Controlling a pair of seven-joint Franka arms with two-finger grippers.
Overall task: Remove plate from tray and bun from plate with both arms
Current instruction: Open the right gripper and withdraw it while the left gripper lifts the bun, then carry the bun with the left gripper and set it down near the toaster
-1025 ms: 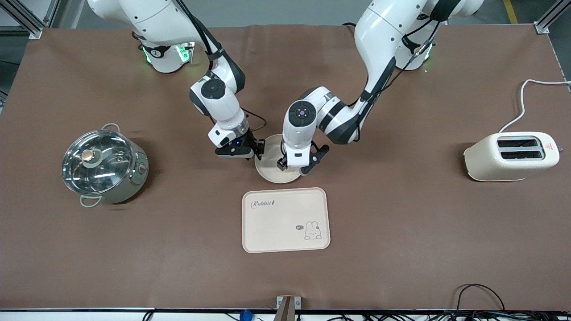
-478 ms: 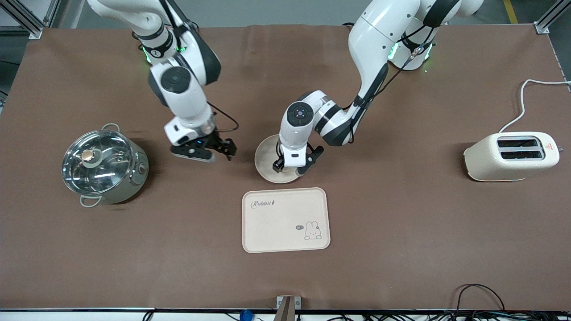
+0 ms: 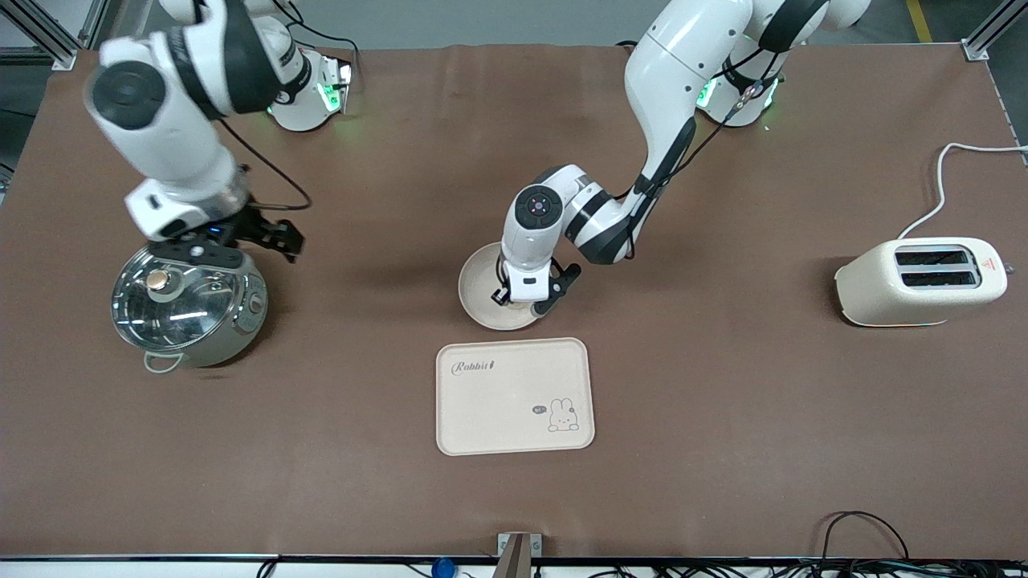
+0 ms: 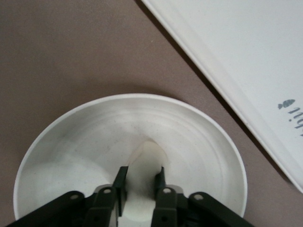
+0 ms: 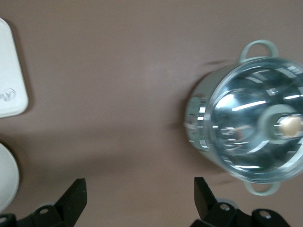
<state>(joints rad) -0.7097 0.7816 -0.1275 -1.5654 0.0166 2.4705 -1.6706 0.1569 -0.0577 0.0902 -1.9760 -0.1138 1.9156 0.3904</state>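
The round cream plate (image 3: 479, 287) lies on the brown table, just farther from the front camera than the tray. My left gripper (image 3: 527, 302) is low over the plate, shut on the small pale bun (image 4: 147, 160). In the left wrist view the bun sits between my left gripper's (image 4: 141, 173) black fingers over the plate's (image 4: 71, 142) inside. The bun is hidden by the hand in the front view. My right gripper (image 3: 234, 241) is open and empty, up beside the steel pot. In the right wrist view my right gripper (image 5: 139, 189) has its jaws wide apart over bare table.
A lidded steel pot (image 3: 186, 301) stands toward the right arm's end and shows in the right wrist view (image 5: 251, 137). The cream rabbit tray (image 3: 514, 397) lies nearer the front camera than the plate. A cream toaster (image 3: 923, 281) with a cord stands toward the left arm's end.
My right arm has swung away from the plate to beside the pot, gripper open. My left gripper has stayed over the plate, shifting only slightly.
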